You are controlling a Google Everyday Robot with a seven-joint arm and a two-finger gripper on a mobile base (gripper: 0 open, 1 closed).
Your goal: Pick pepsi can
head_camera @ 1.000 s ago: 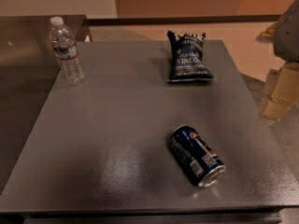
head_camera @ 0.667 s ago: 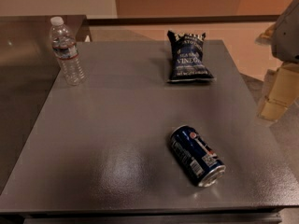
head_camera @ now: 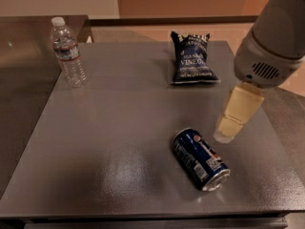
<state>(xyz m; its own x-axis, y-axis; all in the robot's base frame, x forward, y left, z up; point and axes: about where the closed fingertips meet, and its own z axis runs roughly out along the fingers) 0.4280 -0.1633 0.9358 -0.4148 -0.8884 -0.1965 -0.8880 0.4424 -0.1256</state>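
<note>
Hovering beside pepsi can [head_camera: 201,159] (lying on side) — tool, grip state unclear.

The pepsi can [head_camera: 201,159] is lying on its side on the grey surface [head_camera: 109,128], in the near right part. It is showing a dark blue body, a red-white round logo and a white label panel. Its long axis is running diagonally, with one silver end facing near-right and the other pointing far-left. It is appearing undented. The pincer [head_camera: 226,135] is hanging just far-right of the can, not touching it.
</note>
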